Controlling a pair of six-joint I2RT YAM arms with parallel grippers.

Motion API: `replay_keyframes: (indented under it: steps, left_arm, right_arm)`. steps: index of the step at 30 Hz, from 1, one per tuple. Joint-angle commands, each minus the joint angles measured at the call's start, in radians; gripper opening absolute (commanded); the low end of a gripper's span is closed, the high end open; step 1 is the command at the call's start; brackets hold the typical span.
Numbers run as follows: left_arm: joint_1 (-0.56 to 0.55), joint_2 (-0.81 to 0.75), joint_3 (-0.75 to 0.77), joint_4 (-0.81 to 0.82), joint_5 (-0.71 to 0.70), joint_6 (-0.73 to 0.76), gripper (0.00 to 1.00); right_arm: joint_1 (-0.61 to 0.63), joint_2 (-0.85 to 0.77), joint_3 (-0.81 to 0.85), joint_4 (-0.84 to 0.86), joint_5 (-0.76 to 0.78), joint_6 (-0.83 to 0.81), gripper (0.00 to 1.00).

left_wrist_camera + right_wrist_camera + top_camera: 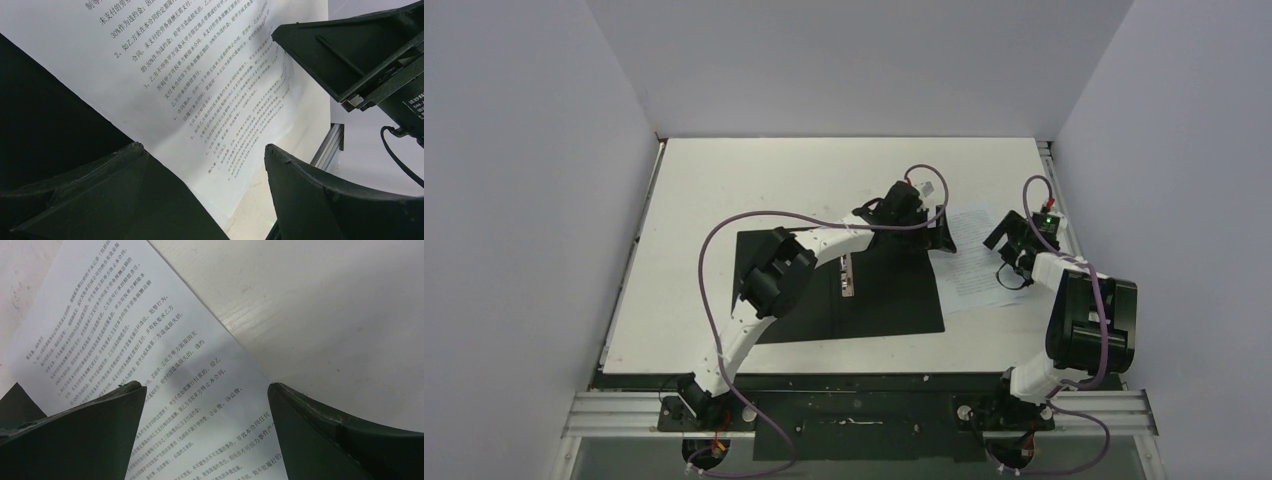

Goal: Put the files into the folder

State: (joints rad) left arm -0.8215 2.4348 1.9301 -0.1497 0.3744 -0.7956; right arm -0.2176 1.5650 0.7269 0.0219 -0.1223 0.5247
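The folder [884,290] lies open on the table, black inside up, with its metal spine clip [847,275] in the middle. The files [972,270], white sheets of small black print, lie flat on the table to its right, with their left edge at the folder's right edge. My left gripper [941,228] is open and empty, low over that edge; its view shows the files [200,75] between the open jaws [202,146] and the black folder [45,115] at left. My right gripper [1007,245] is open and empty over the files' right part [150,340], jaws [205,385] apart.
The white table [754,190] is closed in by grey walls at the left, back and right. An aluminium rail [1064,215] runs along its right edge, close to my right gripper. One of the right gripper's fingers [345,50] shows close by in the left wrist view.
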Motion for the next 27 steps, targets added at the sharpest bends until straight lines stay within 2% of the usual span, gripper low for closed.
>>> replay_keyframes:
  steps: [1, 4, 11, 18, 27]
  left_arm:
    - [0.004, 0.03, 0.049, -0.045, 0.004, 0.038, 0.88]
    - [0.004, 0.036, 0.044, -0.048, -0.002, 0.04, 0.88]
    - [0.003, 0.041, 0.033, -0.042, 0.0, 0.033, 0.87]
    - [0.002, 0.041, 0.026, -0.034, 0.001, 0.028, 0.87]
    - [0.001, 0.044, 0.011, -0.015, 0.004, 0.014, 0.87]
  right_arm:
    - [-0.006, 0.018, -0.038, 0.035, -0.056, 0.017, 0.96]
    - [-0.005, 0.017, -0.041, 0.037, -0.071, 0.018, 0.87]
    - [-0.005, -0.011, -0.029, 0.026, -0.085, 0.024, 0.56]
    - [0.0, -0.055, -0.008, -0.012, -0.066, 0.019, 0.34]
    - [0.006, -0.138, 0.015, -0.078, -0.019, 0.008, 0.19]
